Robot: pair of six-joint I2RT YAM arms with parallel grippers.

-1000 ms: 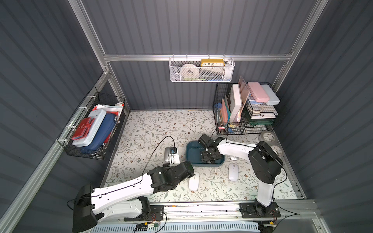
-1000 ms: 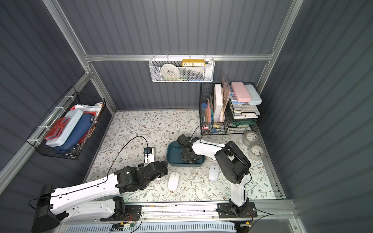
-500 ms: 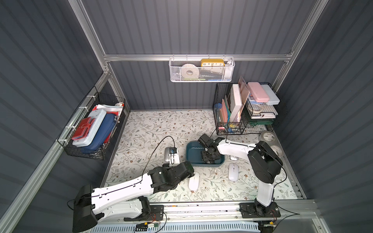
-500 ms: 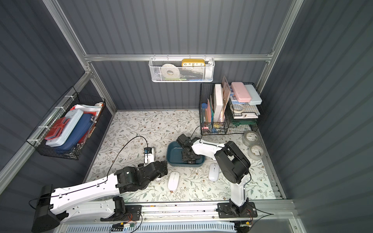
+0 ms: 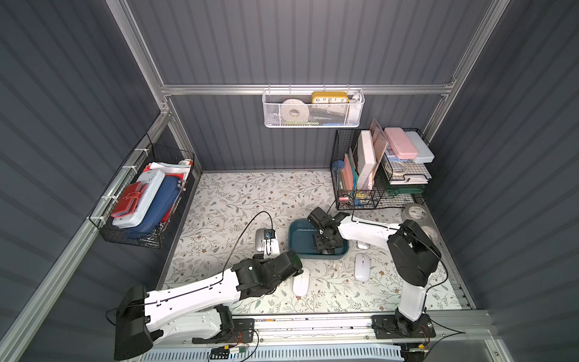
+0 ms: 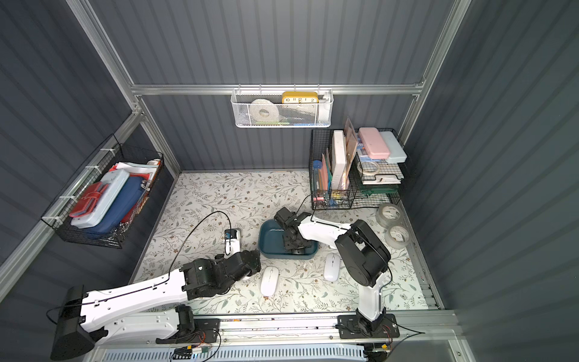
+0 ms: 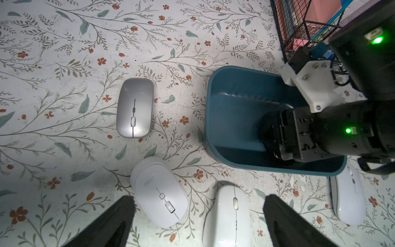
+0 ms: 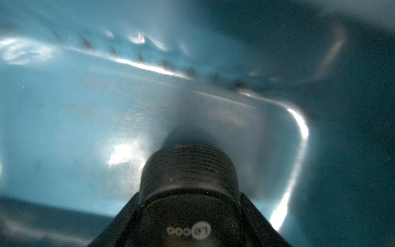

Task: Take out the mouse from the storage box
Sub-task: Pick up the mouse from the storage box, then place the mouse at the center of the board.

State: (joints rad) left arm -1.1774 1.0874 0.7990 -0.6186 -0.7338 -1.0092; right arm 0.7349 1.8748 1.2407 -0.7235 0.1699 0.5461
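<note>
The storage box [image 5: 296, 233] [image 6: 269, 243] is a shallow dark teal tub at mid-table. My right gripper [image 5: 326, 249] [image 6: 296, 249] reaches down into its near right corner. In the right wrist view the right gripper [image 8: 189, 192] is shut on a black mouse [image 8: 190, 169], one finger on each side, with the box's floor [image 8: 85, 107] beyond. In the left wrist view the box [image 7: 230, 119] holds only that gripper. My left gripper [image 7: 198, 203] [image 5: 293, 268] hangs open over two white mice [image 7: 159, 192] [image 7: 227, 213] on the table, gripping nothing.
A silver mouse [image 7: 134, 108] [image 5: 261, 239] lies left of the box, and another white mouse [image 5: 362, 266] to its right front. A black wire rack [image 5: 376, 175] and tape rolls [image 5: 415, 213] stand at back right. Baskets hang on the left wall [image 5: 141, 200] and back wall [image 5: 313, 109].
The right gripper's jaws have closed on the black mouse inside the box. Both arms stay about where they were.
</note>
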